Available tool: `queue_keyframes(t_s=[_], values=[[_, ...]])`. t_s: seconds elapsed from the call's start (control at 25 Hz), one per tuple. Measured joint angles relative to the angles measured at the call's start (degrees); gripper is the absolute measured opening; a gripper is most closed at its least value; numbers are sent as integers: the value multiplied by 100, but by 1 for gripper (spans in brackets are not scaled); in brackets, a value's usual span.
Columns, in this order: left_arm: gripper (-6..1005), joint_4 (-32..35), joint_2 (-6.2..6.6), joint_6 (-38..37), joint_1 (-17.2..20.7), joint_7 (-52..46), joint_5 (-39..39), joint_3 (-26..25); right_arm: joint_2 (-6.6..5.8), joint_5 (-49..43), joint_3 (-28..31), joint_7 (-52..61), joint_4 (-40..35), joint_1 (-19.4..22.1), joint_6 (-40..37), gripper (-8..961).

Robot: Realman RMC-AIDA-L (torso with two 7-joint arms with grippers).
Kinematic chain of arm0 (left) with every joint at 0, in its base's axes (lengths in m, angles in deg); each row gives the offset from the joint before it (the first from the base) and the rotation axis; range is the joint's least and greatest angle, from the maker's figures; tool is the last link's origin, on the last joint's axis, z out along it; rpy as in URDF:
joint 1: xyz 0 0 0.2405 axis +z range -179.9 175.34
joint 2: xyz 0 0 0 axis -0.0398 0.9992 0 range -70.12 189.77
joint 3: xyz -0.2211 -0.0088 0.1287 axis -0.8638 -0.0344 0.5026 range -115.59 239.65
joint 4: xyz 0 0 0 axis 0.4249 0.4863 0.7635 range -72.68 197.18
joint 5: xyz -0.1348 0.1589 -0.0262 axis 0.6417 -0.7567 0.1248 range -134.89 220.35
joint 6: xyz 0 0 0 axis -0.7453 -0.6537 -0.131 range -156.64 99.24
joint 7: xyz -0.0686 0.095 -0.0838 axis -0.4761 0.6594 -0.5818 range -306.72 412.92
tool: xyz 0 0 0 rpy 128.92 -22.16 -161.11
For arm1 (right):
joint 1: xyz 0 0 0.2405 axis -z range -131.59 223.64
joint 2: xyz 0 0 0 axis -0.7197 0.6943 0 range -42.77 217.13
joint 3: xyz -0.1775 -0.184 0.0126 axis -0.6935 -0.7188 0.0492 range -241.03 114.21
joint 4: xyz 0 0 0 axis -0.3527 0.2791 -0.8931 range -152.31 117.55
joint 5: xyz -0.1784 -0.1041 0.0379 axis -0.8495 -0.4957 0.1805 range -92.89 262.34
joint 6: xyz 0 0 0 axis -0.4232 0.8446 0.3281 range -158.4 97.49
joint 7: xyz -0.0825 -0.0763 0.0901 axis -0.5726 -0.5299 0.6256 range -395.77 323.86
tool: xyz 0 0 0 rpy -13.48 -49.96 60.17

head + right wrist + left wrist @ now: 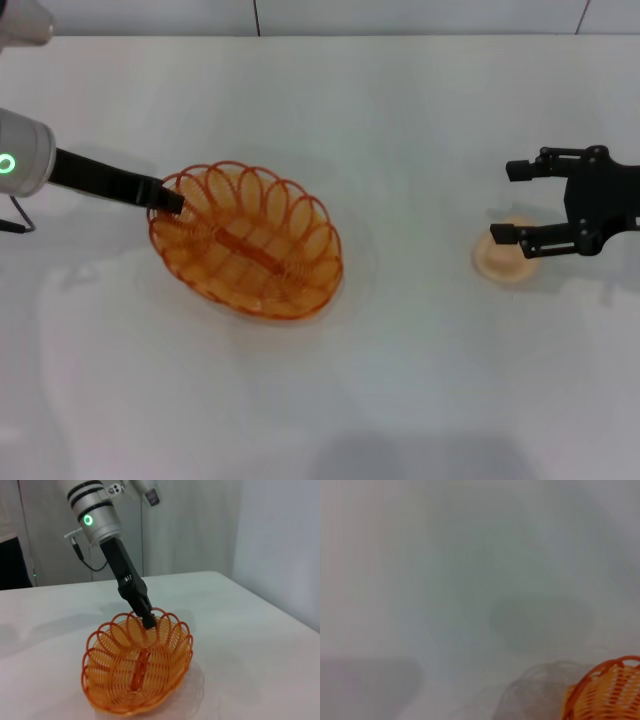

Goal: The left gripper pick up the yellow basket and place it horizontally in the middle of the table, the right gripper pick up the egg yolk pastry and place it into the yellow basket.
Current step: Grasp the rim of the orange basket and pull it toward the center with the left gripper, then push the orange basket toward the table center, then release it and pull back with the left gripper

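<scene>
— Orange-yellow wire is all you have in the yellow basket point(247, 242): nothing lies inside it, and the spiral bottom shows bare in the right wrist view. It sits on the table point(400, 120) left of the middle, its long axis slanting from upper left to lower right, not yet level with the near edge.

— So which step am I on?

— By my reading, the first one, near its end. Your left gripper point(166, 199) is at the basket's rim on the side toward the left edge, fingers pinched on a wire loop there. Whether the basket rests fully on the table or is slightly raised, I cannot tell.

— And the right side?

— Your right gripper point(512, 203) hangs over the egg yolk pastry point(505, 259), toward the right edge and well apart from the basket. Its fingers are spread; the nearer one crosses above the pastry, the other lies farther back. It holds nothing.

— What does the next move call for?

— I'd judge you need to turn the basket square, bring it to the middle, then let go. After that, lower the right gripper so the fingers straddle the pastry, and squeeze gently; it looks soft.
</scene>
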Motion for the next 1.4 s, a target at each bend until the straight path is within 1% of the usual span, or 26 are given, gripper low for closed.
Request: queue_keyframes(t_s=[0.12,0.2,0.36,0.48,0.6,0.72,0.8,0.96,1.04,1.2,1.4], values=[[99,290,-26,-197,94,-174,227,-6,22,-1,146,7,-122,86,-43,811],[97,452,-48,-231,143,-508,282,-7,38,5,210,7,-229,165,-55,811],[92,538,-90,-277,165,-1111,441,18,92,13,316,2,-417,313,-61,811],[89,537,-122,-278,143,-1568,491,132,117,21,369,1,-445,357,-54,811],[87,537,-141,-78,144,-2100,507,503,161,22,453,-1,-490,420,-39,811],[87,568,-146,161,139,-2635,528,1032,185,1,477,-74,-556,496,-36,811],[87,599,-147,297,147,-2891,580,1205,195,0,478,-133,-572,522,-36,811],[88,587,-151,389,126,-3232,663,1345,198,0,480,-200,-580,546,-18,812],[88,578,-157,409,118,-3421,745,1510,190,-1,488,-222,-582,551,-17,812],[87,452,-175,447,134,-3479,1016,1702,187,-1,572,-274,-593,566,-19,812],[87,266,-187,492,147,-3489,1180,1721,187,-1,580,-281,-595,569,-13,812]])
